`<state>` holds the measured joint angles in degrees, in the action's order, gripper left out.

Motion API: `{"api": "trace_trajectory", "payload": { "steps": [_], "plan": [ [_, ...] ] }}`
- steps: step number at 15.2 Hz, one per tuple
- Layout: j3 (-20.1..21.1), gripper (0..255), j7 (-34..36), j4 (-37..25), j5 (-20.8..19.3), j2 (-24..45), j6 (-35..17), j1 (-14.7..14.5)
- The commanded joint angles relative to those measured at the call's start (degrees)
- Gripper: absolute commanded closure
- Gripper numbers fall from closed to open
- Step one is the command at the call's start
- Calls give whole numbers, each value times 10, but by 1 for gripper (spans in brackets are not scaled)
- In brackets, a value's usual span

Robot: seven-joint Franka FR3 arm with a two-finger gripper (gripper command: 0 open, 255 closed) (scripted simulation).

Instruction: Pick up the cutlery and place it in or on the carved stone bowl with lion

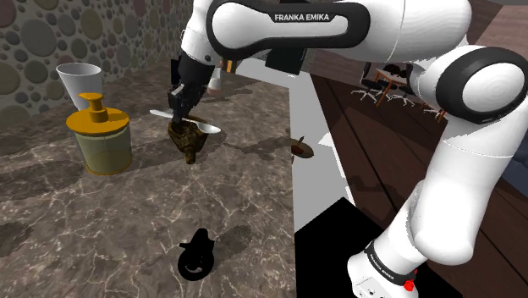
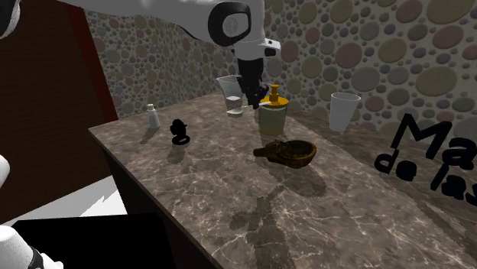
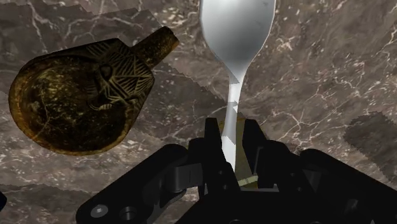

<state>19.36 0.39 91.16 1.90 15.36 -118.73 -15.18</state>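
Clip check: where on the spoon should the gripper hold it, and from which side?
The thin handle, pinched across its narrow width from above. The spoon lies roughly level in the shoulder view, and its handle is slim and straight, while the head is wide and rounded. The gripper is shut on the handle just so, head sticking out free, near the carved bowl.

dark marbled countertop (image 1: pixel 101 222), on it a brown carved bowl (image 2: pixel 294 155), yellow-topped jar (image 1: pixel 101 146), white cup (image 1: pixel 78 83), small black object (image 1: pixel 197 256)
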Motion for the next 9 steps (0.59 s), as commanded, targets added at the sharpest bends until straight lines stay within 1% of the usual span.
{"api": "trace_trajectory", "payload": {
  "steps": [1, 6, 8, 9],
  "plan": [
    [-8, 255, -23, -27, 1, 18, 13, 13],
    [-24, 255, -72, -112, 2, 69, 52, 42],
    [-30, 255, -90, -154, 1, 95, 72, 52],
    [-34, 255, -101, -186, 0, 114, 86, 58]
  ]
}}
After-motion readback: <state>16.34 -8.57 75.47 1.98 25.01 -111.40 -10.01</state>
